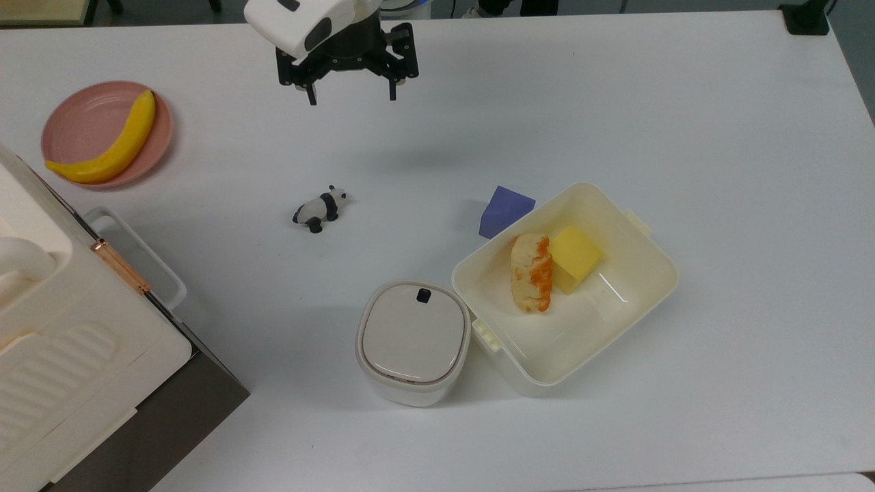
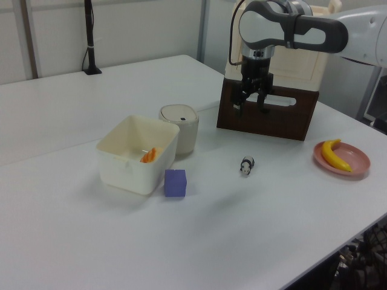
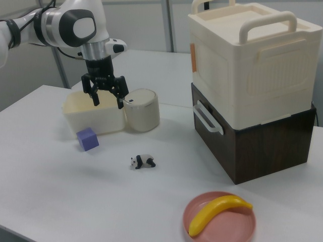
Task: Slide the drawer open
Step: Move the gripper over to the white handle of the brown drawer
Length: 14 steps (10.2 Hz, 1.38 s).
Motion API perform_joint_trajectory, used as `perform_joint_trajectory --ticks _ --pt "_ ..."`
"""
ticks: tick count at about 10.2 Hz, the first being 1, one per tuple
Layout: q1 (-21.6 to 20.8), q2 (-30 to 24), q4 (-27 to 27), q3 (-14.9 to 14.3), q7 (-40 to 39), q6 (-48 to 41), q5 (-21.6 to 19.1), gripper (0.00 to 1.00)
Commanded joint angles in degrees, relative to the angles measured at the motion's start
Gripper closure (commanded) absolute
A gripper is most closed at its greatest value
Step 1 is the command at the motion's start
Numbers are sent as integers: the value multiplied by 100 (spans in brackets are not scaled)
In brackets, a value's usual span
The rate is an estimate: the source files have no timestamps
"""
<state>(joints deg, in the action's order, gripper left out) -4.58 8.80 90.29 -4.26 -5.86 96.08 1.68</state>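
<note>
We see a matt white table (image 1: 615, 102), smooth. The drawer (image 3: 252, 146) front looks like dark wood grain, semi-matt, with a white glossy plastic handle (image 3: 207, 118). On it sits a case (image 3: 247, 60) of cream ribbed plastic with a shiny copper hinge (image 1: 122, 266). The tub (image 1: 636, 301) is glossy cream plastic with glare on its floor. The lidded bin (image 1: 413, 342) is smooth satin plastic. The plate (image 1: 75, 123) is matt pink, the banana (image 1: 113, 143) smooth. The purple block (image 1: 504, 210) is matt. The gripper (image 1: 352, 92) is matt black, and the arm shell (image 1: 301, 20) is glossy white.

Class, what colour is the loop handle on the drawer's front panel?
White. The handle stands out against the dark brown drawer front, best in the right view.
</note>
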Motion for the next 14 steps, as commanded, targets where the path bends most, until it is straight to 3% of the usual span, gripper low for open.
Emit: perform_joint_trajectory --ticks 1,8,11,13,14 --pt "-16 -28 94 -48 233 104 8 0" --pt "19 51 -81 -66 -19 173 165 0" --pt "291 51 -82 -101 -1309 428 359 0" --pt "440 313 -29 -145 -2319 945 666 6" --pt "432 498 -3 -337 -2532 1513 902 6"
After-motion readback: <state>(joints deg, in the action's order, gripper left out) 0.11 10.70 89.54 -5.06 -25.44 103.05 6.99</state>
